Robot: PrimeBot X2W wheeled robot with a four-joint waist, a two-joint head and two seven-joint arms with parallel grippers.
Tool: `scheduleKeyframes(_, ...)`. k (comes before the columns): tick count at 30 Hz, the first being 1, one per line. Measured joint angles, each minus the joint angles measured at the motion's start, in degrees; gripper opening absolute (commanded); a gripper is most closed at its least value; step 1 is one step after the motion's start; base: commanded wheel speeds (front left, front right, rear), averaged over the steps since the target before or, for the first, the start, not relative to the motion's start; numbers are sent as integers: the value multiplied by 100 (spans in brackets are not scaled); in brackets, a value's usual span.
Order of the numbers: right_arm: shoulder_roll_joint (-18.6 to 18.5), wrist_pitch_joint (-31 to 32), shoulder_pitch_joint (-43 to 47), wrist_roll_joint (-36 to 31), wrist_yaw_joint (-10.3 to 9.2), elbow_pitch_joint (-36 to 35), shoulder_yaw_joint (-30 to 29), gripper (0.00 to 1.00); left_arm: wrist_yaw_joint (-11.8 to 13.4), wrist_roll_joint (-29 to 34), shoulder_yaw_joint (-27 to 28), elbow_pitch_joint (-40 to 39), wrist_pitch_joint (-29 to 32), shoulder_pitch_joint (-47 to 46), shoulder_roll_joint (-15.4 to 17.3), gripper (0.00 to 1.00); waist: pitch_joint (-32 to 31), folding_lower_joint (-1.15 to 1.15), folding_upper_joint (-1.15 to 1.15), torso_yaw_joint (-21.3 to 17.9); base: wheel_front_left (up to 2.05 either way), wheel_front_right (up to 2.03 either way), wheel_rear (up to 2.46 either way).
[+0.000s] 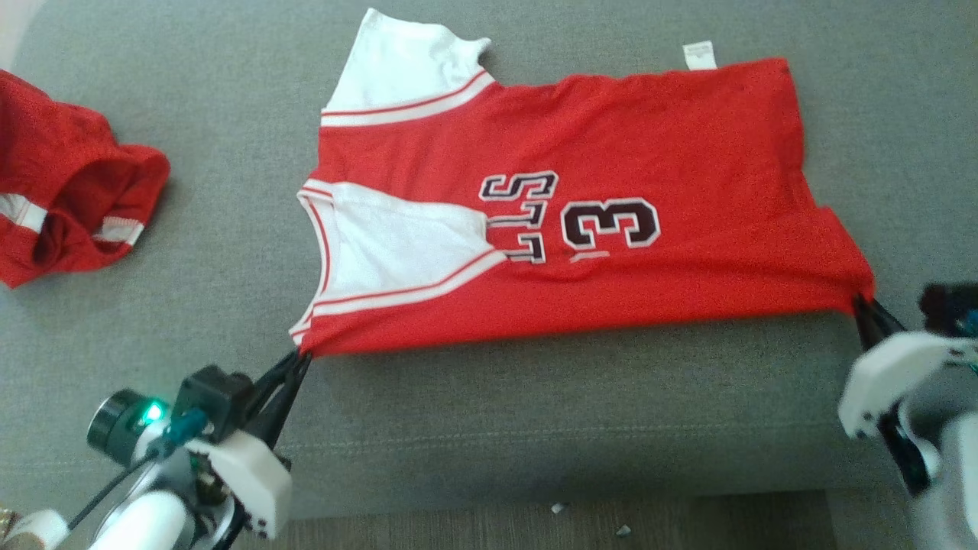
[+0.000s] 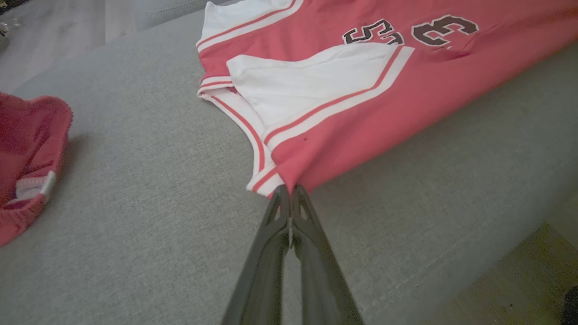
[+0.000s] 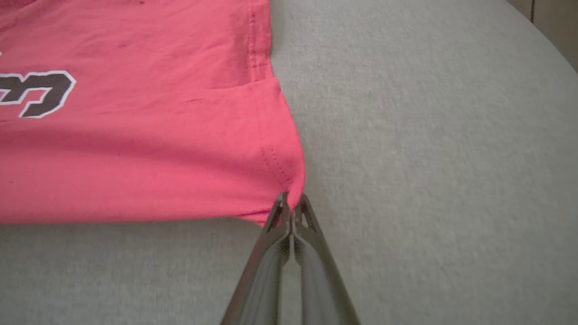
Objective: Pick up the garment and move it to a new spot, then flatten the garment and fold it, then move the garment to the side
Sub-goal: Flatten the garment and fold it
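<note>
The jersey point(image 1: 611, 153) lay on the cushion point(image 1: 535, 412), its near shoulder corner clamped in the left gripper point(image 1: 304, 356), its near hem corner in the right gripper point(image 1: 861, 299); a folded sleeve point(image 1: 405, 237) hid some lettering point(image 1: 527, 218)

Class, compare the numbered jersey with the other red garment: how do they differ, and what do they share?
The jersey lies spread flat; the other garment is bunched up. The left gripper and right gripper pinch the jersey's near corners; nothing touches the other garment. Both are red with white trim.
</note>
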Motion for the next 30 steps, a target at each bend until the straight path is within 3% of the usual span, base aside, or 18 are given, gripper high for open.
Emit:
scheduleKeyframes(5, -96, 950, 1100, 390, 0, -1685, -15, 0, 193, -23, 9, -780, 456, 437, 310, 0, 108, 0, 0, -30, 0, 0, 0)
scheduleKeyframes(9, -88, 1511, 1709, 583, 0, -2476, -109, 0, 256, -214, 1, -1017, 817, 698, 397, 0, 177, 0, 0, -63, 0, 0, 0)
scheduleKeyframes(10, -89, 1614, 1782, 613, 0, -2583, -109, 15, 254, -277, -15, -1029, 915, 747, 397, 0, 185, 0, 0, -78, 0, 0, 0)
scheduleKeyframes(12, -91, 1739, 1846, 644, 0, -2766, -126, 100, 172, -404, -71, -1042, 1127, 801, 405, 0, 194, 0, 0, -103, 0, 0, 0)
scheduleKeyframes(14, -90, 1798, 1852, 616, 0, -3056, -270, 100, 181, -495, -59, -1110, 1270, 843, 426, 48, 187, 0, 0, -140, 0, 0, 0)
scheduleKeyframes(15, -93, 1839, 1853, 595, 0, -3122, -314, 100, 191, -508, -47, -1138, 1340, 842, 443, 100, 181, 0, 0, -153, 0, 0, 0)
scheduleKeyframes(21, -78, 1930, 1829, 330, 0, -3683, -398, 100, 330, -660, 192, -1586, 1574, 836, 668, 100, 195, 0, 0, -252, 0, 0, 0)
scheduleKeyframes(25, 97, 1433, 1448, 155, 0, -3818, -272, 100, 330, -789, 557, -1969, 1579, 354, 766, 100, 289, 0, 0, -282, 0, 0, 0)
scheduleKeyframes(30, 311, 988, 859, -23, 0, -3616, -58, 100, -56, -846, 680, -1855, 2062, -1328, 824, 100, 514, 0, 0, -296, 0, 0, 0)
